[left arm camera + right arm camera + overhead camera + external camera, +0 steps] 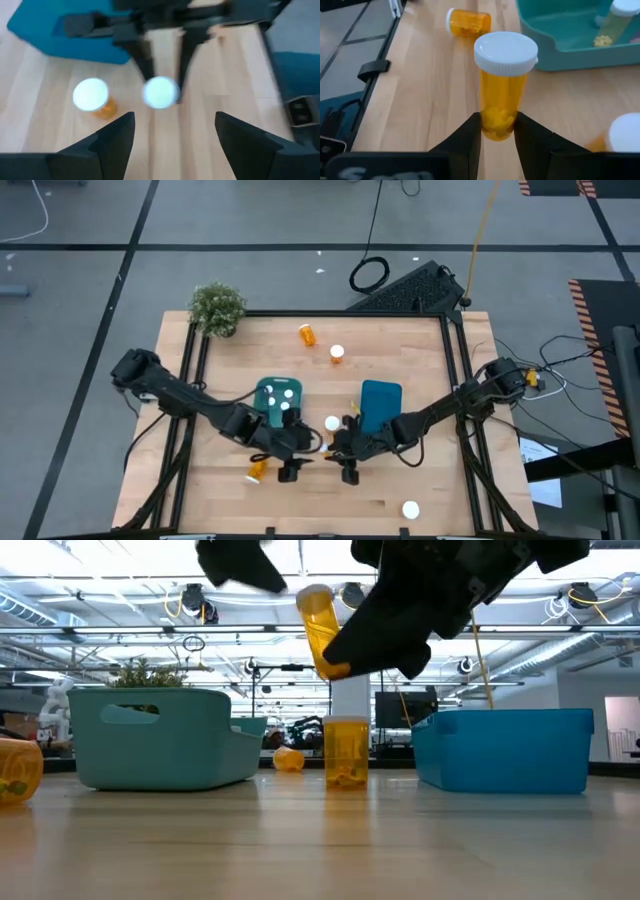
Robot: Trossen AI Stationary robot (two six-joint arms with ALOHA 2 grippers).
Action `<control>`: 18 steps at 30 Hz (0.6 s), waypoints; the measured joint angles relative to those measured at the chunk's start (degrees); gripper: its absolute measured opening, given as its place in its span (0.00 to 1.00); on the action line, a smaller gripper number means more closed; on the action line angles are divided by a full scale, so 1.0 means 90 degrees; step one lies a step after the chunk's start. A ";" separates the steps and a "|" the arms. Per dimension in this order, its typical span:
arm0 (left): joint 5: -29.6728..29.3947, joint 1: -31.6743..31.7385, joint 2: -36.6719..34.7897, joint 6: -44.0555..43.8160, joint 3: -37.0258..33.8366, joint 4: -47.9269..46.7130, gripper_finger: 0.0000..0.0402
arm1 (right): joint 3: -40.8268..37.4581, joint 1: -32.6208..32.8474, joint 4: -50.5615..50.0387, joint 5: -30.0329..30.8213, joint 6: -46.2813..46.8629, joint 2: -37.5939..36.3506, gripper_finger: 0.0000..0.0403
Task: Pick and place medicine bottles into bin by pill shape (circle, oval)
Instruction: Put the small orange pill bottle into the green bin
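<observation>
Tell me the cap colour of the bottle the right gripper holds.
White, on an orange bottle clamped in the right gripper; clearest in the right wrist view.

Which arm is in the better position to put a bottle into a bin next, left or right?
Right. The right tool is shut on an upright orange bottle, lifted beside the blue bin. The left tool is open and empty.

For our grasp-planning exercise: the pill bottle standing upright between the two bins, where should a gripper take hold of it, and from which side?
Probably the orange body just under the white cap of the standing bottle, from above: it stands upright between the teal bin and the blue bin. The left gripper is open; the right gripper holds another bottle.
</observation>
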 joint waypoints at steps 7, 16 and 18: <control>0.0251 0.0267 0.0456 0.0071 -0.0007 0.0289 0.70 | 0.0000 0.0018 -0.0067 -0.0151 0.0002 -0.0001 0.24; 0.0579 0.0411 0.0612 0.0449 -0.0007 0.0949 0.69 | 0.0000 0.0020 -0.0139 -0.0151 0.0005 -0.0001 0.24; 0.0576 0.0415 0.0610 0.0435 -0.0007 0.0943 0.67 | 0.0000 0.0020 -0.0140 -0.0151 0.0005 -0.0001 0.24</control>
